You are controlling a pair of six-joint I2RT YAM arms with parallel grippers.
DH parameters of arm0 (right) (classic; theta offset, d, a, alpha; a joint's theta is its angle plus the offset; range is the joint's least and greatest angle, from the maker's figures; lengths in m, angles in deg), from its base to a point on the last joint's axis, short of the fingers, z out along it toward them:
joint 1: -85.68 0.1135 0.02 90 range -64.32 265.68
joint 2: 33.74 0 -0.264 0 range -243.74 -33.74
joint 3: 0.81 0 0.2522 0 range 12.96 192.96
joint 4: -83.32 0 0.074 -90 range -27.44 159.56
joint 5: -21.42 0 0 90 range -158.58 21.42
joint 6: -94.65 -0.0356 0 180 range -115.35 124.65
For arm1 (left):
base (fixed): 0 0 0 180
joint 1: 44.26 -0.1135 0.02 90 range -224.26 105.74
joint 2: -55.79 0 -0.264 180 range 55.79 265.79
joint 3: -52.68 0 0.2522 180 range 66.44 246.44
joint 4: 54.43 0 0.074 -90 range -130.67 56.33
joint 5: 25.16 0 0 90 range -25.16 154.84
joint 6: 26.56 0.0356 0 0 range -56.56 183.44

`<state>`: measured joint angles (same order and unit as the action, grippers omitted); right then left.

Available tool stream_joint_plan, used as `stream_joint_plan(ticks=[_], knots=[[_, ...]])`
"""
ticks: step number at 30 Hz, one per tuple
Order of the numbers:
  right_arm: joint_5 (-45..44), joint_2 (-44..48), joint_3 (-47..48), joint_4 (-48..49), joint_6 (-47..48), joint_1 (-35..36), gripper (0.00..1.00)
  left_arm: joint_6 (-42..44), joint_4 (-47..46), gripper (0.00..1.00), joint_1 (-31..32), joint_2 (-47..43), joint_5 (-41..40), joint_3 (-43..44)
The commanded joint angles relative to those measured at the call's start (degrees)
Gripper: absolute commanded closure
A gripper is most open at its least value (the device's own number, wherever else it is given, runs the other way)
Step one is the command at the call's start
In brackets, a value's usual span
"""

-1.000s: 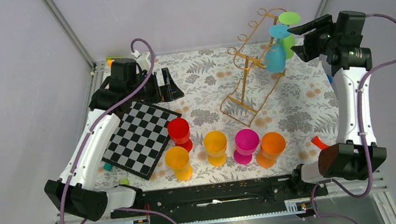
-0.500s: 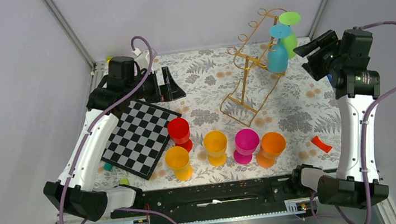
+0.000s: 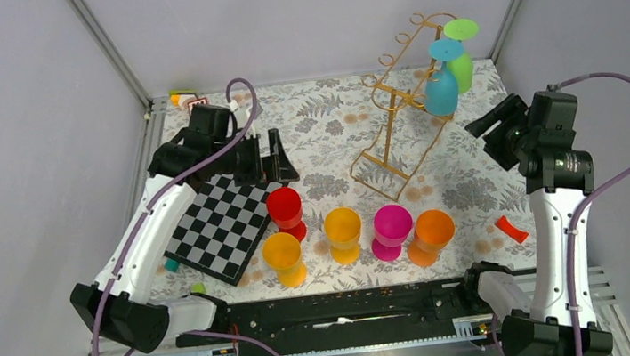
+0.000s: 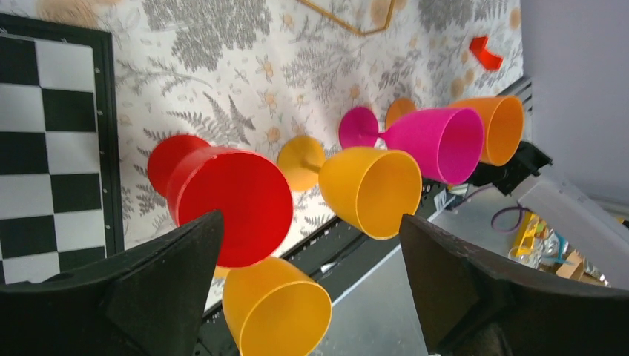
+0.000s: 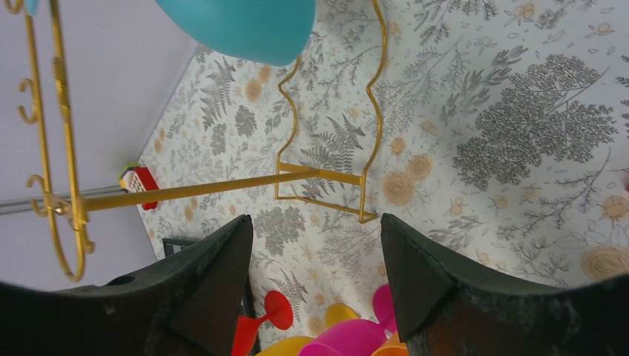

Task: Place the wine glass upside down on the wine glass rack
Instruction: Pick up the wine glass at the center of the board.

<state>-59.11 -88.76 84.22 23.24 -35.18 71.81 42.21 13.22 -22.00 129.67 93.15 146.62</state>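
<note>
The gold wire wine glass rack (image 3: 389, 129) stands at the back right, with a blue wine glass (image 3: 440, 85) and a green one (image 3: 460, 61) hanging upside down on it. Upright in a row near the front are red (image 3: 284, 208), orange-yellow (image 3: 283, 257), yellow (image 3: 342, 230), magenta (image 3: 391, 227) and orange (image 3: 431, 234) glasses. My left gripper (image 3: 267, 171) is open and empty, just behind the red glass (image 4: 230, 202). To the right of the rack (image 5: 326, 175), my right gripper (image 3: 481, 134) hangs open and empty, nearer the front than the blue glass (image 5: 245, 26).
A checkerboard (image 3: 221, 221) lies at the left, partly under my left arm. A small red piece (image 3: 511, 228) sits near the right edge. Small items lie at the back left corner (image 3: 185, 99) and beside the board (image 3: 173, 266). Enclosure walls stand close on both sides.
My right gripper has pulled back from the hanging glasses, down and toward the near side. My left gripper has moved nearer, toward the red glass.
</note>
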Motion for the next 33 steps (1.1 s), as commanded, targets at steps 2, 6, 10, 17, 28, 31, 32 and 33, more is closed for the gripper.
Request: stream_joint_plan(ticks=[2,6,10,17,28,31,32,33], knots=[[-1.9,2.8,-3.0,-1.8,3.5,0.2,0.29,-0.2,5.8,0.04,4.2,1.0,-5.8,2.1],[-2.1,4.9,-5.8,-2.4,3.4,0.2,0.29,-0.7,8.2,0.05,8.3,3.9,-10.0,3.9],[-2.1,7.0,-7.6,-3.3,3.4,0.2,0.29,-0.9,10.0,0.08,11.4,7.5,-14.6,4.9],[-0.2,8.6,-11.2,-3.2,2.3,0.2,0.29,-2.0,12.4,0.22,15.4,15.6,-18.5,7.6],[2.2,9.8,-12.1,-5.2,2.0,0.2,0.28,-0.2,13.9,0.4,18.4,21.3,-30.2,7.1],[2.2,10.8,-12.4,-5.6,2.1,0.2,0.28,0.8,13.8,0.54,18.4,22.2,-31.6,7.5],[2.2,11.1,-12.3,-5.7,2.0,0.2,0.28,1.1,13.7,0.59,18.4,22.6,-32.1,7.9],[2.1,11.3,-12.1,-5.8,2.0,0.3,0.28,1.4,13.7,0.63,18.4,22.9,-32.3,8.3]])
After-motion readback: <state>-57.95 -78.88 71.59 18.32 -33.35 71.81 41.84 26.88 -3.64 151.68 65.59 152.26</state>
